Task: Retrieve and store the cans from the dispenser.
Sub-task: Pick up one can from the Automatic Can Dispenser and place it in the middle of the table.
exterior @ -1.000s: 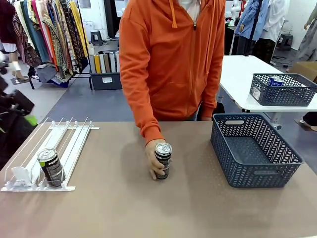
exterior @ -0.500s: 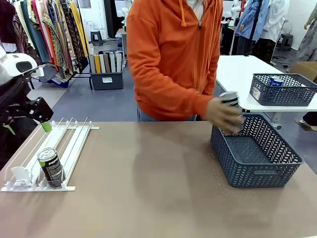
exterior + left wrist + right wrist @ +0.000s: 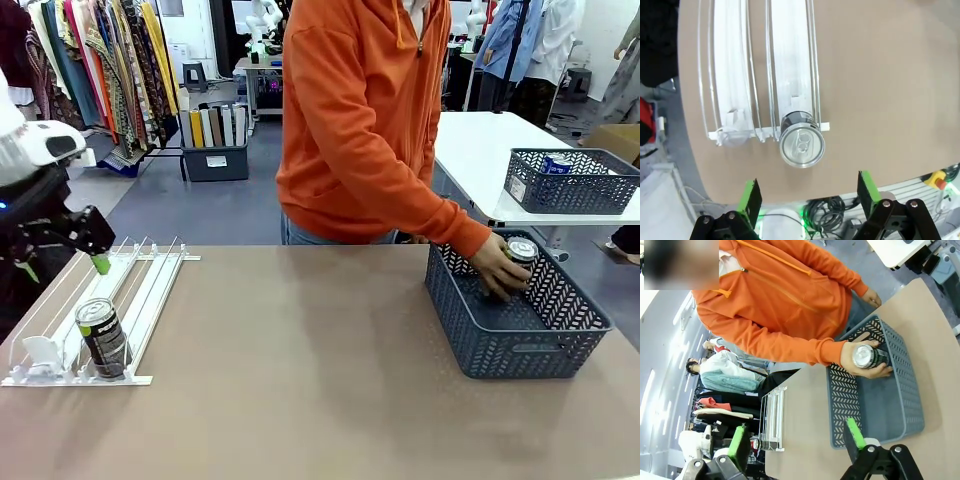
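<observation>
A dark can (image 3: pixel 103 338) with a silver top stands at the near end of the white dispenser (image 3: pixel 148 290) on the table's left. My left gripper (image 3: pixel 62 267) hovers open above the rack's far left; in its wrist view the can top (image 3: pixel 801 145) sits at the lane end (image 3: pixel 790 75), above and between the spread green pads (image 3: pixel 751 196). The person's hand holds a second dark can (image 3: pixel 520 252) down inside the grey mesh basket (image 3: pixel 515 345). My right gripper (image 3: pixel 796 440) stands open and apart, looking at that basket (image 3: pixel 865 410) and the held can (image 3: pixel 866 356).
The person in an orange hoodie (image 3: pixel 370 120) leans over the far edge toward the basket. A second mesh basket (image 3: pixel 570 185) holding a blue can (image 3: pixel 557 163) sits on a white table behind. Bare tabletop (image 3: pixel 300 370) lies between rack and basket.
The person lifted the can from the table's middle and carried it right, down into the basket. My left arm came in over the dispenser's far end.
</observation>
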You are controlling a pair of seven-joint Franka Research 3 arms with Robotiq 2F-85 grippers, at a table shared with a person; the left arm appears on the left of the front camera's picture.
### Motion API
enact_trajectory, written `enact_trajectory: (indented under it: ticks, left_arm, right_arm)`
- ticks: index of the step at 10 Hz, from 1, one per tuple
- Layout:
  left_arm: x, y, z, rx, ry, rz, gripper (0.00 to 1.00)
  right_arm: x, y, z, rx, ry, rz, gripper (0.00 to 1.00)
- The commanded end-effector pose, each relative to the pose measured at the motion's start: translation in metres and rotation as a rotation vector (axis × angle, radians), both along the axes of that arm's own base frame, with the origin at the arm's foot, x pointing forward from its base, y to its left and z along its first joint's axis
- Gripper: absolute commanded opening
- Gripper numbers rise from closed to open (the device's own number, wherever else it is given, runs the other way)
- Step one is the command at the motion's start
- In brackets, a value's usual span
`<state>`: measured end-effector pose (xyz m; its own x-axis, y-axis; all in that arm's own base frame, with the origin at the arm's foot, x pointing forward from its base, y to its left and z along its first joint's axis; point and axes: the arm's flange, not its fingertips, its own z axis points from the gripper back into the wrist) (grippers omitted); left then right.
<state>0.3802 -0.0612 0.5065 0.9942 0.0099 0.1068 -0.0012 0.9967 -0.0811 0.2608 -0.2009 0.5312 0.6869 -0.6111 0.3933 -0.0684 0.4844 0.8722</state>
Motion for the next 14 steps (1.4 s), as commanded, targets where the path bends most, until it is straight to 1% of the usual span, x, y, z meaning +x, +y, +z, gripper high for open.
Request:
enact_trajectory:
  ticks: [1,4,5,6,7,9,12,13,14]
  left_arm:
    - [0.018,-0.009,-0.022,0.047,0.045,0.027,1.00]
    - [0.035,-0.012,-0.054,0.052,0.111,0.036,1.00]
    - [0.038,-0.008,-0.068,0.056,0.136,0.046,1.00]
    - [0.041,-0.006,-0.079,0.030,0.164,0.033,1.00]
    - [0.041,-0.006,-0.087,0.035,0.182,0.037,1.00]
    - [0.043,-0.008,-0.097,0.036,0.213,0.032,1.00]
    - [0.041,-0.006,-0.097,0.040,0.210,0.039,1.00]
    - [0.043,-0.006,-0.098,0.043,0.229,0.032,1.00]
    - [0.042,-0.007,-0.098,0.051,0.227,0.038,0.40]
  right_arm:
    - [0.004,0.000,0.000,0.008,-0.044,-0.002,1.00]
    - [0.004,0.000,0.000,0.008,-0.044,-0.002,1.00]
    - [0.004,0.000,0.000,0.008,-0.044,-0.002,1.00]
    - [0.004,0.000,0.000,0.008,-0.044,-0.002,1.00]
    - [0.004,0.000,0.000,0.008,-0.044,-0.002,1.00]
    - [0.004,0.000,0.000,0.008,-0.044,-0.002,1.00]
    - [0.004,0.000,0.000,0.008,-0.044,-0.002,1.00]
    - [0.004,0.000,0.000,0.008,-0.044,-0.002,1.00]
    - [0.004,0.000,0.000,0.008,-0.044,-0.002,1.00]
